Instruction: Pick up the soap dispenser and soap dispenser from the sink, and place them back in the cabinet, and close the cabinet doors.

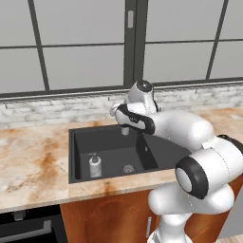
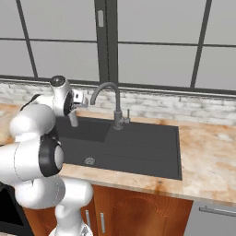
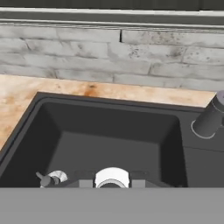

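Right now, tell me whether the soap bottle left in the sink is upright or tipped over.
Upright. The marbled soap bottle stands on the floor of the sink, pump on top, left of the drain.

a marbled tan counter [image 1: 33, 166] runs the width of the room, streaked with rusty orange patches. behind it a low backsplash [image 1: 47, 111] of whitewashed grey brick meets a big window [image 1: 85, 42] with dark frames and a thick centre post carrying a small pale latch. under the counter sit glossy orange-brown wooden fronts [image 2: 138, 212] with short silver handles; one front shows a carved curved outline. at the far lower left there is a black appliance [image 1: 26, 228], and at the lower right a grey drawer front [image 2: 214, 216] with a silver bar handle.
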Controlling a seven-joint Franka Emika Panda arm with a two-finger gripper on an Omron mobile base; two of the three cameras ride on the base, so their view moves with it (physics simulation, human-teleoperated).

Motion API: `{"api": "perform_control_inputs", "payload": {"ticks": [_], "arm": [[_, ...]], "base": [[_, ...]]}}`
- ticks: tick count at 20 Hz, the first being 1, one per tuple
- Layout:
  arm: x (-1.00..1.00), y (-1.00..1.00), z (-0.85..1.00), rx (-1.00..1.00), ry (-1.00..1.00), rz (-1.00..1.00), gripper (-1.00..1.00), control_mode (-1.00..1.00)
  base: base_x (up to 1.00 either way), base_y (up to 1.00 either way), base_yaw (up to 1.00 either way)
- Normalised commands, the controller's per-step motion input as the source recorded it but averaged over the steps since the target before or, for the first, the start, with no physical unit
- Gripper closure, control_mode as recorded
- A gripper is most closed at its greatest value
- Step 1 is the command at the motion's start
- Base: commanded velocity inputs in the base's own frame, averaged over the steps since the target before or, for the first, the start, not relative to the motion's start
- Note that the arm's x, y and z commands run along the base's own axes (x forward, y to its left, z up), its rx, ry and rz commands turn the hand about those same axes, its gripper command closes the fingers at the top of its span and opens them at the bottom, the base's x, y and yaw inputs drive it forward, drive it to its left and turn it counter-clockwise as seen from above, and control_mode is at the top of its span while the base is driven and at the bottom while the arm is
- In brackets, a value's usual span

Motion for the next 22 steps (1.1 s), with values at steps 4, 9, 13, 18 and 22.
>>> {"api": "perform_control_inputs", "payload": {"ticks": [4, 9, 13, 18, 22], "arm": [[-0.48, -0.17, 0.60, 0.00, 0.00, 0.00, 1.00, -1.00], [-0.40, -0.19, 0.54, 0.00, 0.00, 0.00, 1.00, -1.00], [-0.32, -0.27, 0.51, 0.00, 0.00, -0.02, 1.00, -1.00], [-0.40, -0.40, 0.41, 0.00, 0.00, -0.02, 1.00, -1.00], [-0.45, -0.42, 0.45, 0.00, 0.00, -0.03, 1.00, -1.00]], "base": [[0.00, 0.00, 0.00], [0.00, 0.00, 0.00], [0.00, 0.00, 0.00], [0.00, 0.00, 0.00], [0.00, 0.00, 0.00]]}}
